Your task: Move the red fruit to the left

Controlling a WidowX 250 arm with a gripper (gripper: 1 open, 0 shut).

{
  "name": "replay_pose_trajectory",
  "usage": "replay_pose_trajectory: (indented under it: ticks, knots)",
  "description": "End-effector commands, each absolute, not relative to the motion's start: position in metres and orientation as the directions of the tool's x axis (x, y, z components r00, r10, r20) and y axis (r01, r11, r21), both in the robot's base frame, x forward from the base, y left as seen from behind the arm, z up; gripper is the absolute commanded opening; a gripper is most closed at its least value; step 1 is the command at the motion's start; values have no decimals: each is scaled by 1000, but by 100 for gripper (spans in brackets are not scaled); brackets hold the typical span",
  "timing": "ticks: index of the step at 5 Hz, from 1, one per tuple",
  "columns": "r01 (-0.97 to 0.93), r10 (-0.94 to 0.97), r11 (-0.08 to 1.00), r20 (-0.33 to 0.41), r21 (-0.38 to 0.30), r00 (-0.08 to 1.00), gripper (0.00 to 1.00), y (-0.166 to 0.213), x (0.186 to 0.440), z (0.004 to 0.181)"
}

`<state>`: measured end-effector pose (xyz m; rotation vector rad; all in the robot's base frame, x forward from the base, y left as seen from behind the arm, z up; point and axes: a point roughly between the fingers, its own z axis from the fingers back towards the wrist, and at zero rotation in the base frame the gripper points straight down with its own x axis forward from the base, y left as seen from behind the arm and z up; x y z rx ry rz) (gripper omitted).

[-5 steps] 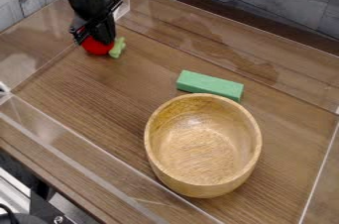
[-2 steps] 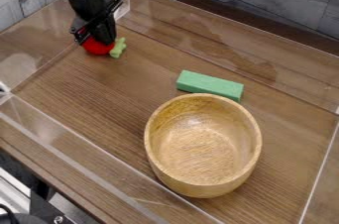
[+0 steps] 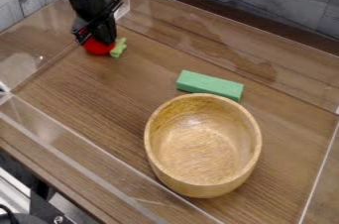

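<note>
Red fruit [image 3: 99,46] gripped by end effector [image 3: 95,36]

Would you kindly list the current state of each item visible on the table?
Small glossy red toy strawberry: on the table at far left, gripped from above.
Black robot hand: pointing down, shut on the strawberry.
Flat green rectangular block: lying flat, untouched.
Round wooden bowl: upright, empty.
</note>
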<state>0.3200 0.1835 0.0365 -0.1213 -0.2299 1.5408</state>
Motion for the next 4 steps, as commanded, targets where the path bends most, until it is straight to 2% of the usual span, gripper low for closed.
replay_pose_trajectory:
  ticks: [1,2,4]
  knots:
    - [-971,996,20,91,-238,-2,0,193,322,43]
    - [-973,996,18,93,-230,-3,100,193,322,45]
    - [-976,995,23,96,-217,2,100,191,323,51]
